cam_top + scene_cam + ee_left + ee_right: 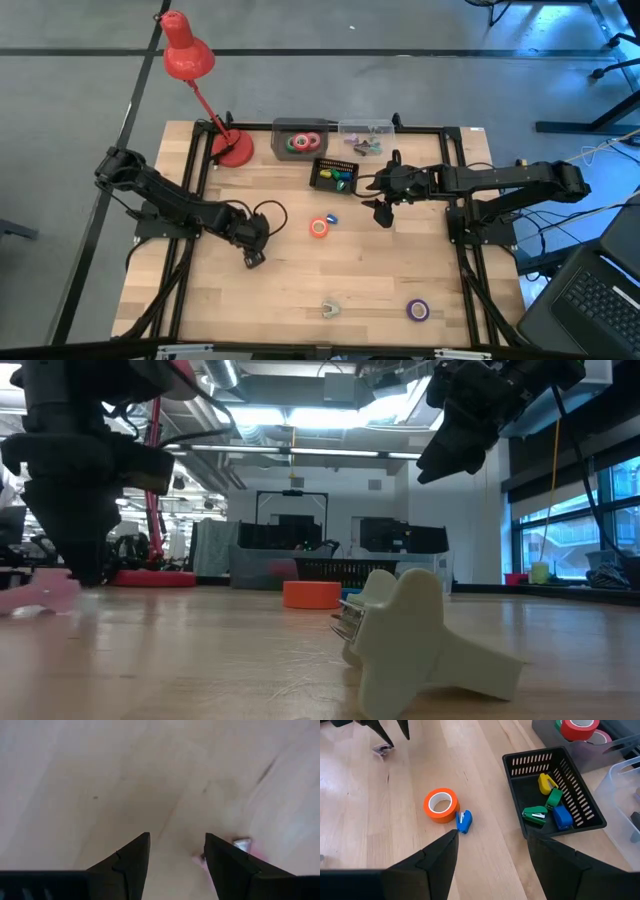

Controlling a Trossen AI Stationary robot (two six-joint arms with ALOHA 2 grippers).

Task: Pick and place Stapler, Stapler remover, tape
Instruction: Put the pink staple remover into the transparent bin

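Black slotted basket (580,815) at the table's (290,290) far middle: holds small staplers, one yellow (547,782), two green (536,815) and one blue (562,816). Grey bin (299,139) beside it, toward the red lamp (195,75): holds a green roll and two red-pink rolls of tape (310,141). Clear box (365,137) on the basket's other side: contents too small to tell.

Orange tape roll (441,805) lies flat on the table centre, with a small blue stapler (463,822) just beside it. Purple tape roll (417,310) and cream staple remover (405,640) lie near the front edge, well apart from each other.

Left gripper (175,862): lowered to the tabletop on the left, fingers parted, nothing between them; a small pinkish item (243,845) lies by one fingertip. Right gripper (492,855): raised above the table near the basket, fingers spread wide, grasping nothing
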